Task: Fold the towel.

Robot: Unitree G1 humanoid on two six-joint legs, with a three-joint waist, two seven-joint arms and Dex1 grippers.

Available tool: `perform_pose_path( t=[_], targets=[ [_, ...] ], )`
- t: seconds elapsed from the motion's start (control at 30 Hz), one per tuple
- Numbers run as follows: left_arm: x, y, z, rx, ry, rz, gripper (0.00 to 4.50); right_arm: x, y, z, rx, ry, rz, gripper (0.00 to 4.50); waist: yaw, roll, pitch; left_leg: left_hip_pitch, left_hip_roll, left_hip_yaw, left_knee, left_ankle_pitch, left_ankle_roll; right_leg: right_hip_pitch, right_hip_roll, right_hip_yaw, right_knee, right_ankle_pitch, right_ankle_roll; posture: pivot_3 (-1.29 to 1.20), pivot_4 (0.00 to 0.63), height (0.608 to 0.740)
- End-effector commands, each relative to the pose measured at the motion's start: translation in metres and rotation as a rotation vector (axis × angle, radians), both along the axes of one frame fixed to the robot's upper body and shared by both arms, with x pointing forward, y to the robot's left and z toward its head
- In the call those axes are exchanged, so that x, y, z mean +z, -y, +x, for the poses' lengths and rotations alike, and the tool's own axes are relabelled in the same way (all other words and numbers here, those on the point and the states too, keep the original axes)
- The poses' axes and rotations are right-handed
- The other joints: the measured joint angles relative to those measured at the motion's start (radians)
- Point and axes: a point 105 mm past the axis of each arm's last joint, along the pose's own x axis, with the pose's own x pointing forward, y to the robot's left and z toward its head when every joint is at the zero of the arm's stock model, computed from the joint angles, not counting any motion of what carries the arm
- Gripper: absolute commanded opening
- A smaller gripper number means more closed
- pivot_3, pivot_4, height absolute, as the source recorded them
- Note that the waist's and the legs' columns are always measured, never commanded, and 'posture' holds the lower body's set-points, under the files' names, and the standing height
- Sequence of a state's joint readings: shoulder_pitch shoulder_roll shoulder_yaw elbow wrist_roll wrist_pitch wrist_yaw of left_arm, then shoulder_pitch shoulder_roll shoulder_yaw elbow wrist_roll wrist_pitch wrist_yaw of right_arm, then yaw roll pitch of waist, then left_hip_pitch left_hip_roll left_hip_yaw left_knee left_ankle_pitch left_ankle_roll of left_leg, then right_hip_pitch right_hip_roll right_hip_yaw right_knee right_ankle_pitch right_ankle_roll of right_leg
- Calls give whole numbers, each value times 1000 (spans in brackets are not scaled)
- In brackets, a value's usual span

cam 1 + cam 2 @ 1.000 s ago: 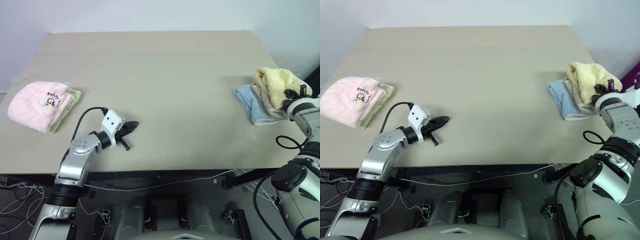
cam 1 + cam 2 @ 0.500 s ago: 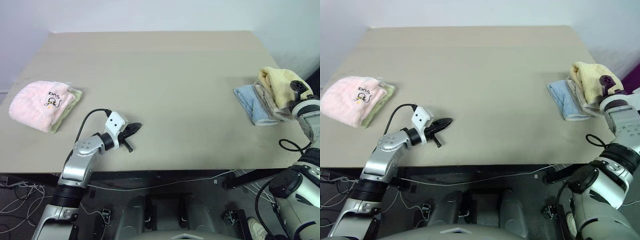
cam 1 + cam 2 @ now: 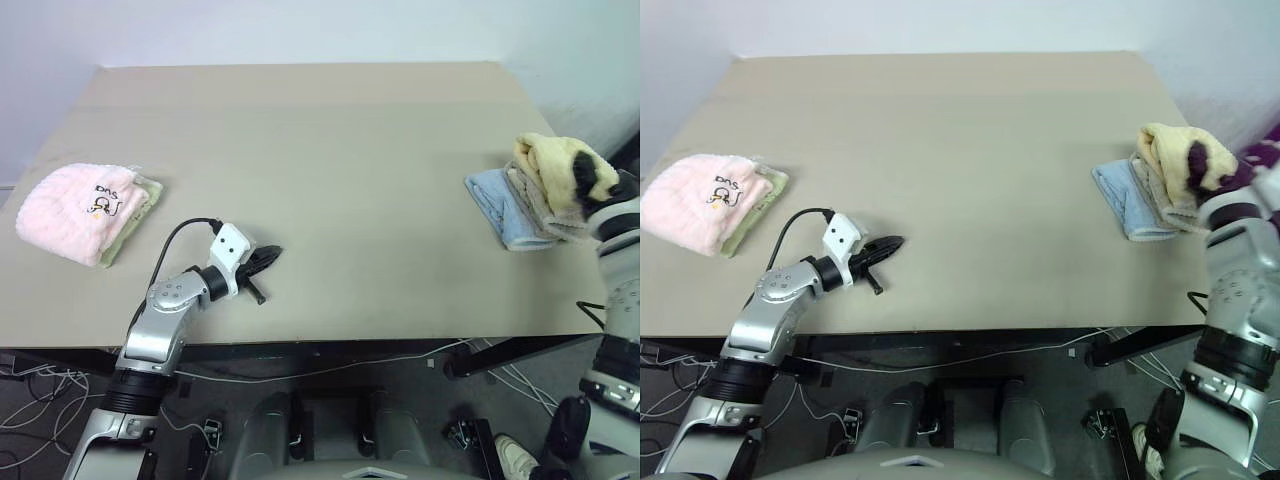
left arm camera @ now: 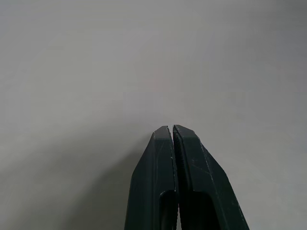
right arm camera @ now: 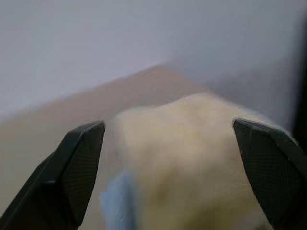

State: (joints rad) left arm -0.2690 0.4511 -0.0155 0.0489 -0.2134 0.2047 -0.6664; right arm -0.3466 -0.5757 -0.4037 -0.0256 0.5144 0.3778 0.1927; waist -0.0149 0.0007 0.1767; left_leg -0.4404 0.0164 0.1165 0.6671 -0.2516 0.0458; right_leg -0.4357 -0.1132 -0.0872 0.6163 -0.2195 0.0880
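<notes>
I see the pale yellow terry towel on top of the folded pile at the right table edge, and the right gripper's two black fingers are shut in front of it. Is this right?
Not quite. The pale yellow terry towel does lie on the folded pile at the right edge of the table, but the right gripper is open: the right wrist view shows its two black fingers standing wide apart, with the towel between them.

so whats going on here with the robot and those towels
The robot is at a table, going for the pale yellow towel that sits bunched on top of a stack of a beige towel and a light blue towel near the table's right edge. Its right tool is wide open with the yellow towel just ahead of its fingers, not gripped. The left tool is shut and empty, low over bare table. A pink towel lies folded at the far left. No folding has begun.
</notes>
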Motion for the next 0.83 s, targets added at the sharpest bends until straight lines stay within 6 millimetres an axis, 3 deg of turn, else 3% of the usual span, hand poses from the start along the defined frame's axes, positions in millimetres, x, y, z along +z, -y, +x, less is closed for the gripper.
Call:
perform_pose_path(
  t=[0.03,0.13,0.33,0.83],
  targets=[
    [11,-13,4,71,51,-16,122,0,-62,-1,242,27,-208,4448,1,0,0,0,0,0,0,0,0,0,0,0,0,0,0,0,150,740],
    [9,-17,1,89,50,-18,122,-18,-97,-2,396,-6,-239,4448,6,0,0,0,0,0,0,0,0,0,0,0,0,0,0,0,150,740],
    [10,-31,-5,133,54,-44,122,-49,-141,-1,566,-67,-306,4448,3,-1,0,0,0,-1,1,0,-1,1,-1,-1,0,0,0,0,150,740],
    [15,-52,-11,190,66,-32,122,-72,-170,4,657,-93,-283,4448,4,-1,0,0,0,-2,1,2,-4,1,-1,-2,0,0,0,0,150,740]
  ],
)
